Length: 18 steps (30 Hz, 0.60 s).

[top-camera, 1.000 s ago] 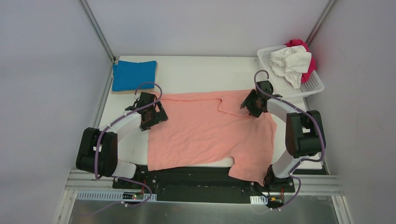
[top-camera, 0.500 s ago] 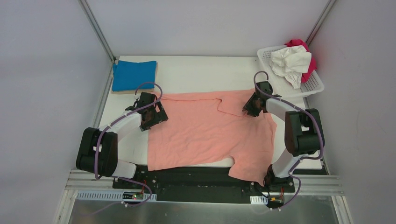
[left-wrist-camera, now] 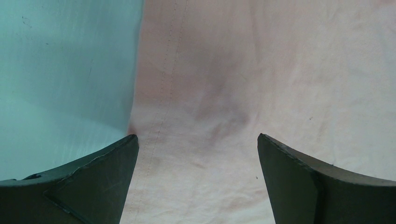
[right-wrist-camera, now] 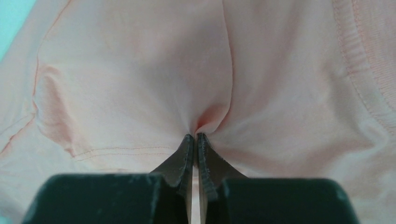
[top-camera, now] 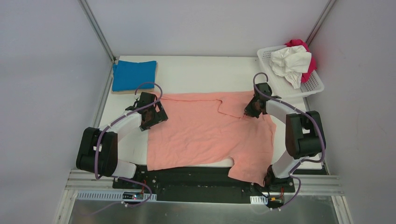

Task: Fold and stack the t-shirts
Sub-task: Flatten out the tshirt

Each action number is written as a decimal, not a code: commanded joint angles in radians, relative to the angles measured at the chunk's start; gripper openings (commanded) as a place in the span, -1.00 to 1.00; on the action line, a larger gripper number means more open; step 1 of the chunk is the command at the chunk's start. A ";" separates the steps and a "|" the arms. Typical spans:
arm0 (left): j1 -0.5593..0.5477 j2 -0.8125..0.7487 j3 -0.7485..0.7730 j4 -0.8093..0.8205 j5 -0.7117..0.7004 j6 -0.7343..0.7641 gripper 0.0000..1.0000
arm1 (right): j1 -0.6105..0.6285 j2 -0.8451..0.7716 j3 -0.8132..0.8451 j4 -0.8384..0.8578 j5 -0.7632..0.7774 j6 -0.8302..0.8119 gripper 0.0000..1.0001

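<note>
A salmon-pink t-shirt (top-camera: 210, 133) lies spread over the middle of the table, one sleeve hanging off the near edge. My right gripper (top-camera: 252, 110) is shut on a pinch of its cloth near the far right shoulder; in the right wrist view my right gripper (right-wrist-camera: 195, 136) has a pucker of the pink t-shirt (right-wrist-camera: 140, 70) gathered between its tips. My left gripper (top-camera: 152, 116) stands open over the shirt's left hem; in the left wrist view my left gripper (left-wrist-camera: 198, 140) straddles flat pink cloth (left-wrist-camera: 261, 65). A folded bright blue t-shirt (top-camera: 133, 74) rests at the far left.
A thin tan board (top-camera: 122, 91) lies under the blue shirt. A white lattice basket (top-camera: 314, 85) at the far right corner holds a crumpled white shirt (top-camera: 291, 61) and a magenta one (top-camera: 299, 44). Bare table (left-wrist-camera: 60, 70) shows left of the pink hem.
My right gripper has closed onto the pink cloth and shifted slightly toward the near side. The left arm has stayed still.
</note>
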<state>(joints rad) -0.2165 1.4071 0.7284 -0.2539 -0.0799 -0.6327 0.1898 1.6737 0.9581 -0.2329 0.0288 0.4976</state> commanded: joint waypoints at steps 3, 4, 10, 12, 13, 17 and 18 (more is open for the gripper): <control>-0.004 0.015 0.004 0.000 -0.021 0.004 0.98 | 0.007 -0.099 0.020 -0.089 0.013 0.012 -1.00; -0.004 0.015 0.004 0.001 -0.024 0.004 0.98 | 0.007 -0.108 0.022 -0.099 0.022 0.013 -1.00; -0.004 0.030 0.006 0.001 -0.031 0.004 0.98 | 0.008 -0.125 0.067 -0.124 0.002 0.001 -1.00; -0.003 0.036 0.008 0.000 -0.036 0.004 0.98 | 0.008 -0.112 0.103 -0.145 -0.011 -0.010 -1.00; -0.003 0.039 0.009 -0.001 -0.038 0.004 0.98 | 0.007 -0.101 0.121 -0.160 -0.006 -0.013 -0.99; -0.003 0.043 0.011 -0.005 -0.051 0.004 0.98 | 0.008 -0.043 0.166 -0.235 0.030 -0.028 -0.96; -0.003 0.041 0.010 -0.007 -0.054 0.004 0.98 | 0.008 -0.032 0.164 -0.242 0.037 -0.027 -0.94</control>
<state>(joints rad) -0.2165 1.4204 0.7341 -0.2489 -0.0944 -0.6327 0.1928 1.5970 1.0725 -0.3893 0.0303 0.4870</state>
